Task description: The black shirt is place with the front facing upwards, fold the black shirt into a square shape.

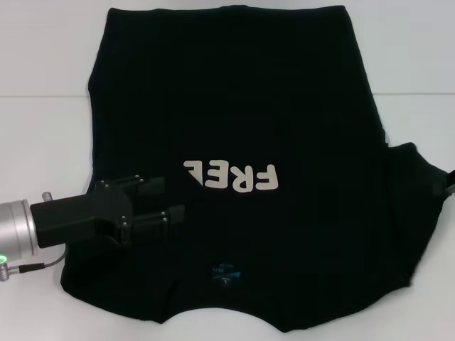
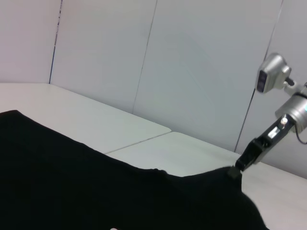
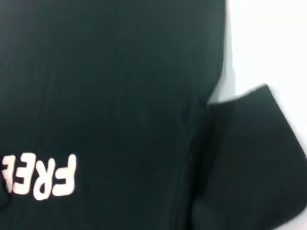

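Observation:
The black shirt (image 1: 242, 106) lies print-up on the white table, collar toward me, with its small blue neck label (image 1: 226, 273) near the front edge. The off-white print (image 1: 238, 177) reads "FRE" plus part of a letter, and the shirt's left side ends in a straight edge. My left gripper (image 1: 173, 199) hovers open over the shirt's front left, nothing between its fingers. Only a sliver of my right gripper (image 1: 449, 186) shows at the far right edge. In the left wrist view the right gripper (image 2: 235, 171) meets the raised tip of the spread right sleeve (image 1: 419, 177), shut on it.
The white table (image 1: 43, 142) shows bare left and right of the shirt. A seam line crosses the table (image 2: 144, 139) behind the shirt. Pale wall panels stand at the back. The shirt's hem reaches the far edge of the head view.

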Controlling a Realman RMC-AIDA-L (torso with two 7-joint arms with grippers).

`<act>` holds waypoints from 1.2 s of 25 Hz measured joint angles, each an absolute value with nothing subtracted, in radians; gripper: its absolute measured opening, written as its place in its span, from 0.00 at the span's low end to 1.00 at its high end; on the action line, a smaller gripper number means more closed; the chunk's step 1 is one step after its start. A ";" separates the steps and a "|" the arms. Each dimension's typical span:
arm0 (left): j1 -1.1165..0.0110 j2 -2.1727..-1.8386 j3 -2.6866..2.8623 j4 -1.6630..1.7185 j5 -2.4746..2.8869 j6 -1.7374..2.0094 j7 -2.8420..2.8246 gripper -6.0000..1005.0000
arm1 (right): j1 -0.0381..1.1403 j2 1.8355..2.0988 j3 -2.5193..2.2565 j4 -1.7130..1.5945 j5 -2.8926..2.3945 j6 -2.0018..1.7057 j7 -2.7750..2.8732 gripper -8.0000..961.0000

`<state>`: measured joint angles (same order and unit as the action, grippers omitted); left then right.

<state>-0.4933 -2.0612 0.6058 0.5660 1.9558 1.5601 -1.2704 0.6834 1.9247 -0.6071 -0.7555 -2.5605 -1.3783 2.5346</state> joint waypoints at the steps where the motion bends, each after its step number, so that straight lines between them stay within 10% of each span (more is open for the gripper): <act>1: -0.493 -2.062 0.606 0.566 1.956 1.559 -1.270 0.73 | 0.683 1.925 -0.602 -0.774 -2.559 -1.392 2.529 0.05; 10: -0.494 -2.061 0.603 0.566 1.954 1.558 -1.276 0.73 | 0.751 1.928 -0.671 -0.854 -2.559 -1.462 2.491 0.05; 30: -0.488 -2.065 0.603 0.566 1.954 1.551 -1.276 0.73 | 0.943 2.032 -1.020 -0.844 -2.641 -1.378 2.467 0.06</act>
